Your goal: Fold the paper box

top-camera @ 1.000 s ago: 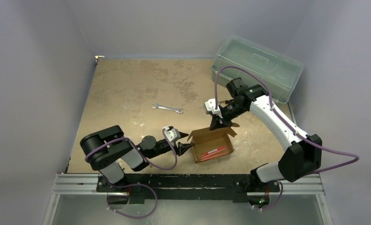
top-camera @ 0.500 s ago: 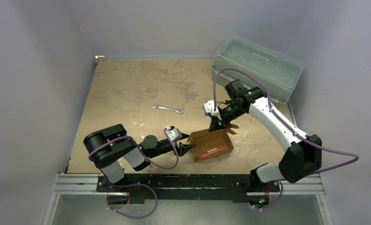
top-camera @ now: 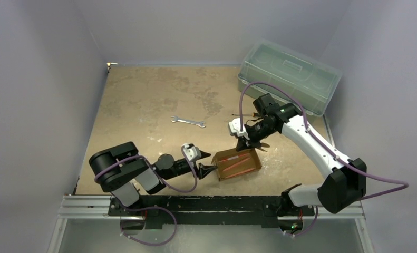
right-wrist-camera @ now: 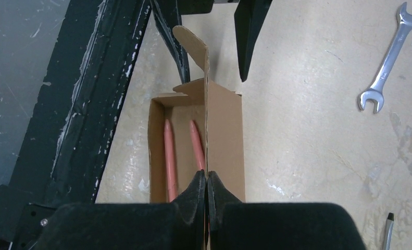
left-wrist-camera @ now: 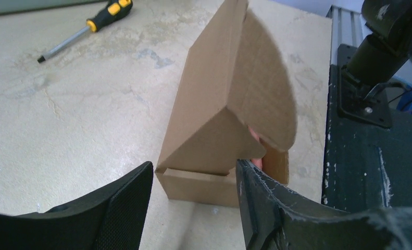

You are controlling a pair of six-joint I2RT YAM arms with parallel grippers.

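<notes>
The brown paper box (top-camera: 239, 163) lies near the table's front, with three red pens (right-wrist-camera: 168, 156) inside. Its lid (right-wrist-camera: 224, 140) stands up on edge. My right gripper (right-wrist-camera: 207, 179) is shut on the lid's edge and holds it over the box; in the top view it (top-camera: 245, 141) is at the box's far side. My left gripper (left-wrist-camera: 193, 182) is open, its fingers on either side of the box's near end (left-wrist-camera: 198, 185), where a side flap (left-wrist-camera: 214, 146) leans inward. In the top view the left gripper (top-camera: 206, 162) is at the box's left end.
A silver wrench (top-camera: 188, 122) lies on the table left of the box, also in the right wrist view (right-wrist-camera: 386, 57). A screwdriver (left-wrist-camera: 86, 26) lies beyond the box. A green-tinted plastic bin (top-camera: 289, 75) stands at the back right. The black base rail (top-camera: 216, 203) runs close along the box's near side.
My right gripper has moved only slightly toward the front with the lid. The box has stayed in place. My left gripper stays at the box's left end.
</notes>
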